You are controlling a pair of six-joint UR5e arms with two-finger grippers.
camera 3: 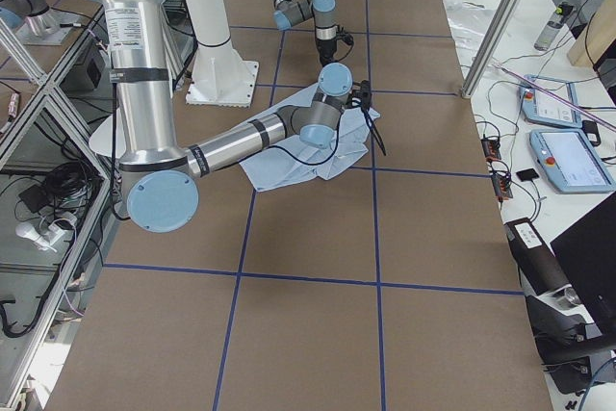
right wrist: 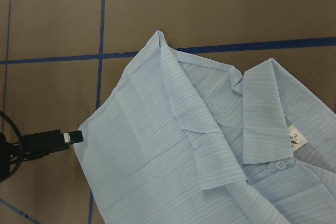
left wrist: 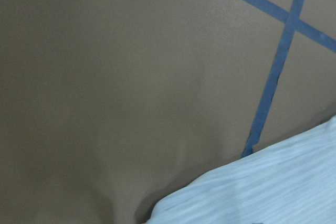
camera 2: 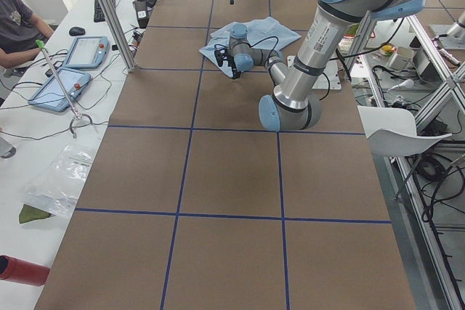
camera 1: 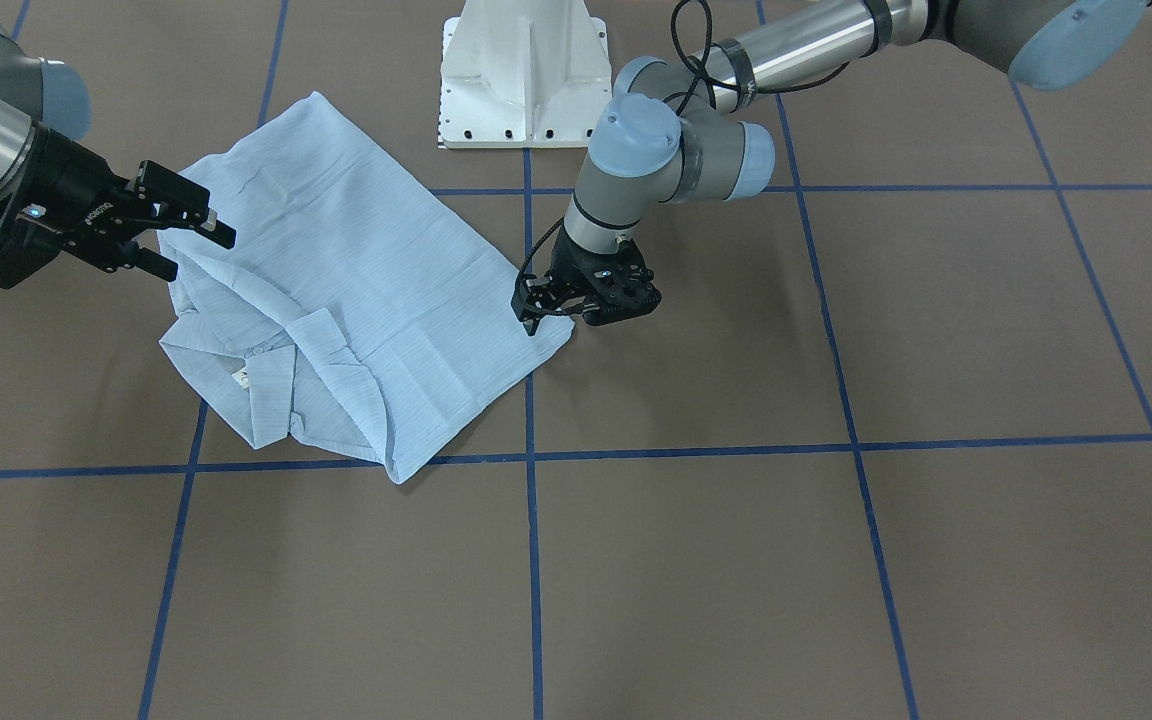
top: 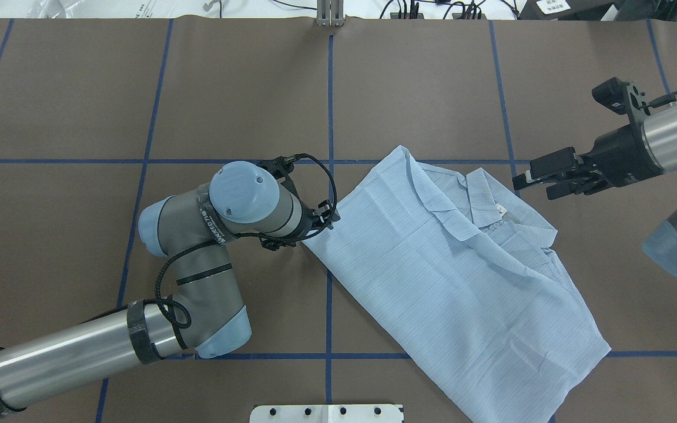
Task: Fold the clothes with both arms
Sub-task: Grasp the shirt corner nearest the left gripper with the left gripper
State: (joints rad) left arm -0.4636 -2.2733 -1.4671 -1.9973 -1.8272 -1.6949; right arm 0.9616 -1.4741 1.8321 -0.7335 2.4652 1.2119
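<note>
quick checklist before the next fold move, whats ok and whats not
1. Pale blue striped long-sleeved shirt lying on the brown table: ok, partly folded, rumpled around the collar.
2. Left gripper at the shirt's corner: ok.
3. Left gripper closed on the cloth: cannot tell.
4. Right gripper open and empty: ok, its fingers stand apart.
5. Right gripper holding the shirt: not ok, it hovers beside the edge near the collar.
</note>
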